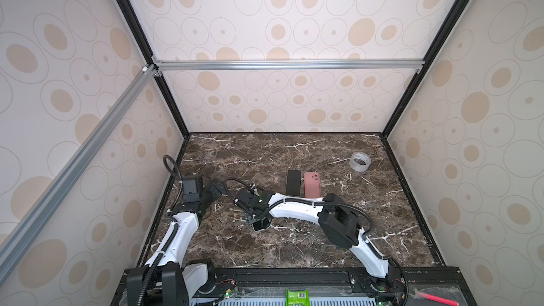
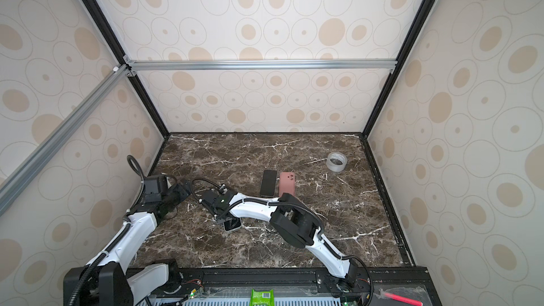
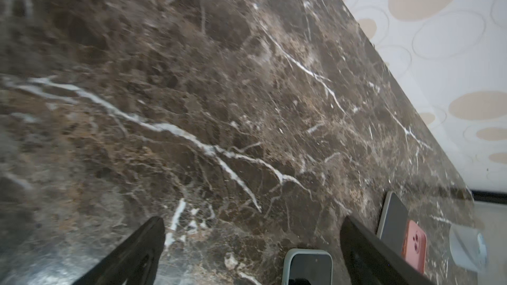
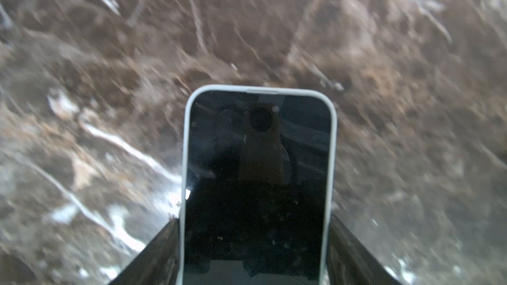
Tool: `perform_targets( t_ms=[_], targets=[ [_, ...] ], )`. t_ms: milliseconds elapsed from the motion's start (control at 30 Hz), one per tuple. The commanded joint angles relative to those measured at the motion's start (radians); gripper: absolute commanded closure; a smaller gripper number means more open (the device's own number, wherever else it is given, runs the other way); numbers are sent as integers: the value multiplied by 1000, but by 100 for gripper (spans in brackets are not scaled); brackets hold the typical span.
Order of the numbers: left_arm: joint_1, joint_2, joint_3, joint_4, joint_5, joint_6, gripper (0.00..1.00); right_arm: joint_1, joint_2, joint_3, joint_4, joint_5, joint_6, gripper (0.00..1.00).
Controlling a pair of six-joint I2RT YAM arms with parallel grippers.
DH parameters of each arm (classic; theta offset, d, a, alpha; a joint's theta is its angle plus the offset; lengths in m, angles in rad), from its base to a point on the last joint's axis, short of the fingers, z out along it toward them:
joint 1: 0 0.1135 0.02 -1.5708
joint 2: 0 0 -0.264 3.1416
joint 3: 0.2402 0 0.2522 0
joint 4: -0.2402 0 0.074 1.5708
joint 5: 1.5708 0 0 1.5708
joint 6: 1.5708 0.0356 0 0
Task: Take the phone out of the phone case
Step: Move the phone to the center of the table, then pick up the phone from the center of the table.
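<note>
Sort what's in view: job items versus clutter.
Job: phone in pale case, gripped by right gripper; open left gripper.
Lying about: black phone, pink case, tape roll, green packet, red stick.

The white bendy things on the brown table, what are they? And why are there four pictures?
They are two robot arms, a left arm and a right arm, each ending in a pincer. Two pictures look down from a camera overhead, side by side like two eyes. The other two come from small cameras on the arms' wrists. On the marble table lie a black phone, a pink case and a roll of clear tape. The right pincer is pinching a phone in a pale case by its sides. The left pincer is open and holds nothing.
</note>
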Motion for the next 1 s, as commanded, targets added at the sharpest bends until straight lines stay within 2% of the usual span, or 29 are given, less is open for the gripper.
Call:
perform_targets(
  t_ms=[0, 233, 333, 433, 567, 767, 967],
  targets=[
    [-97, 11, 44, 43, -65, -72, 1, 0, -76, -143, 22, 6, 10, 31],
    [-284, 129, 59, 179, -59, -108, 1, -16, -224, -385, 185, -40, 33, 31],
    [-337, 171, 38, 294, -9, -140, 1, -34, -277, -475, 290, -97, 64, 31],
    [-363, 207, 30, 377, 53, -159, 1, -60, -311, -552, 398, -157, 99, 31],
    [-381, 236, 28, 394, 102, -170, 1, -100, -346, -643, 537, -244, 148, 31],
    [-415, 254, -44, 516, 194, -236, 1, -115, -379, -713, 669, -276, 164, 31],
    [-469, 329, -74, 567, 209, -273, 11, -125, -393, -757, 753, -281, 189, 31]
  ],
)
